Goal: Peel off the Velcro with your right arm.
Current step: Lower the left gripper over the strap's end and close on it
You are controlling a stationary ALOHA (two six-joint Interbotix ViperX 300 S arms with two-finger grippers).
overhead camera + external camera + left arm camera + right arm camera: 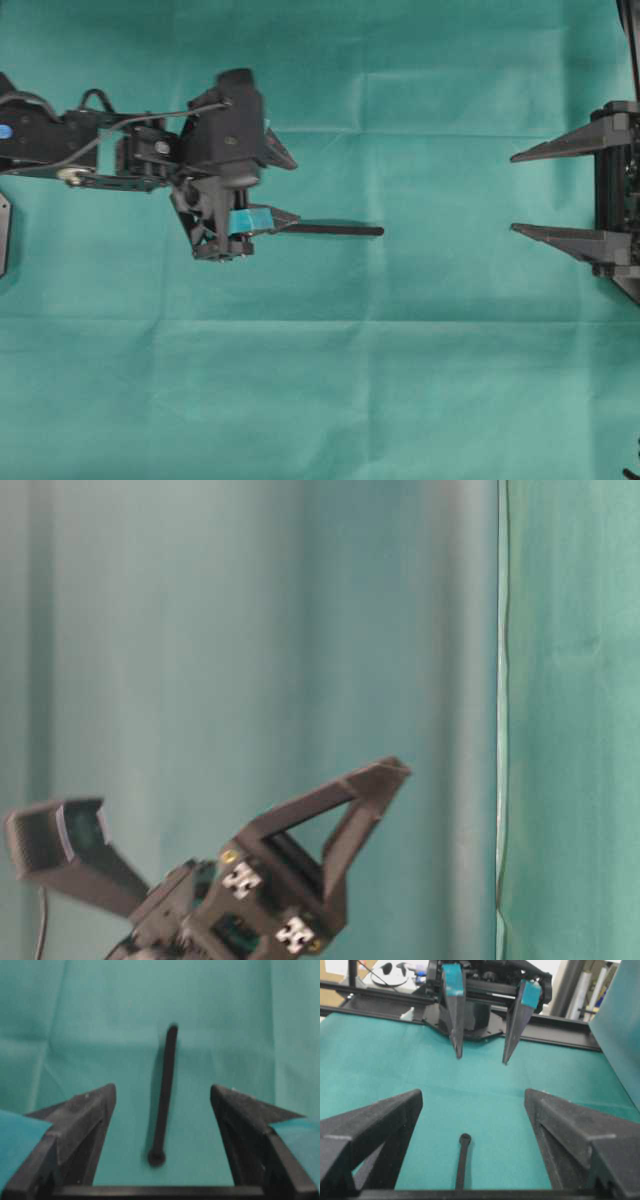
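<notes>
The Velcro (330, 229) lies flat on the green cloth (400, 380), a thin black strip running left to right in the overhead view, near the middle of the table. Its left end sits right at the tips of the left gripper (282, 190), whose teal-patched fingers (248, 220) are spread wide apart with nothing between them; from above, the lower finger seems to touch or just overlap that end of the strip, though the view is too coarse to say whether there is real contact. The left wrist camera shows the strip (165, 1095) lying on the cloth between the two spread fingers (85, 1110), its rounded end nearest the camera, clear of both fingers on either side. The right gripper (515, 193) waits at the right edge of the overhead view, well apart from the Velcro, its two long all-black pointed fingers (560, 240) parted wide and holding nothing. In the right wrist view those fingers (375, 1125) frame the strip (463, 1160), which lies on the cloth between them with its rounded end pointing away toward the left gripper (481, 1060), whose teal-tipped fingers hang point down above the cloth further back. The table-level view shows only a black gripper (220, 815) with small checkered tags, its fingers spread, against the green backdrop; the Velcro does not appear there.
</notes>
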